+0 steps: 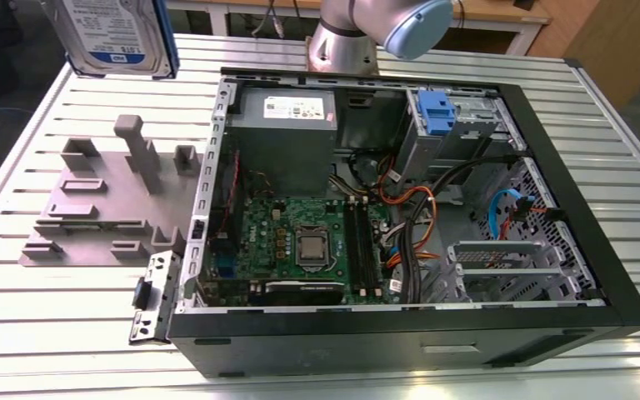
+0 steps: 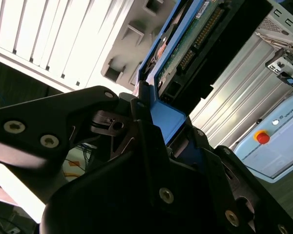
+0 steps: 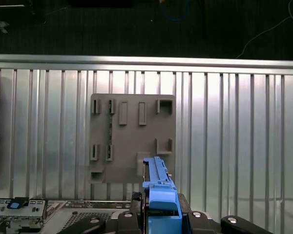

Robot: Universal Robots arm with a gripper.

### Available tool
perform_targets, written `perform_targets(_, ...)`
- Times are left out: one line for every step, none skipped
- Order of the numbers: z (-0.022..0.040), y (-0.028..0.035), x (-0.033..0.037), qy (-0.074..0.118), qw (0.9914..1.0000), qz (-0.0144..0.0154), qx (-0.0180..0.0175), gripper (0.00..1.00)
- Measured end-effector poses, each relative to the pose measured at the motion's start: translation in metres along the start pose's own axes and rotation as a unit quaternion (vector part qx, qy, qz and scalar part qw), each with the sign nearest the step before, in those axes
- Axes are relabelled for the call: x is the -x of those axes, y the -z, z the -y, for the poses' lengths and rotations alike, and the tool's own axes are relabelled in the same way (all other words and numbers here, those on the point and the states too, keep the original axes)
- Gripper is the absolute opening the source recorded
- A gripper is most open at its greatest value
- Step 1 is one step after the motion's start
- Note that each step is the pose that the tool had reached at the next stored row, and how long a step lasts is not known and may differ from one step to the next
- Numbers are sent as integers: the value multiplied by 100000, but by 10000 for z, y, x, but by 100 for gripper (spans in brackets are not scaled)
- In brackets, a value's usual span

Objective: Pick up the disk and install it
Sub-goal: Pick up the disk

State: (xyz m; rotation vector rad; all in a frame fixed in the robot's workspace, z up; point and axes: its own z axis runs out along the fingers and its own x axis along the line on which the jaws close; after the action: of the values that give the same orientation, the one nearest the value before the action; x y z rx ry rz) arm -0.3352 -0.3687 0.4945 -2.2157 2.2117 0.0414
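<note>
**A:** How far along is the work, in your opinion?

**B:** I judge the first half done. The disk (image 1: 114, 33) is off the desk (image 1: 64, 308). It hangs high at the exterior view's left, over the far corner of the desk and outside the computer case (image 1: 409, 337).

**A:** And the end effector?

**B:** In the second wrist view the end effector (image 2: 158, 122) is clamped on the disk. Its black fingers (image 2: 142, 131) press on the blue side rail from both sides.

**A:** So what is left to do?

**B:** The installing, I think. The disk is not yet inside the case, and it is well apart from the drive bay at the case's far corner.

**A:** Please count the things for me.

**B:** There is one disk and one arm (image 1: 382, 25). One computer case lies open on the desk. One grey holder block (image 1: 87, 217) lies just beside the case, at the exterior view's left. Inside the case I count one blue clip (image 1: 436, 112) standing in the bay, and one grey metal box (image 1: 287, 125) with a white sticker.
</note>
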Motion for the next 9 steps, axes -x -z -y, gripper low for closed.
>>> perform_targets(6,-1,-8,-1,100000,-5,4,36)
perform_targets(11,-2,-16,-2,100000,-5,4,36)
perform_targets(14,-3,-24,1,100000,-8,9,36)
perform_targets(15,-4,-33,1,100000,-7,5,36)
perform_targets(16,-4,-40,-1,100000,-10,9,36)
perform_targets(16,-5,-50,-1,100000,-11,8,36)
perform_targets(17,-6,-59,2,100000,-15,7,36)
perform_targets(17,-7,-71,0,100000,-17,6,36)
perform_targets(17,-8,-82,-1,100000,-19,7,36)
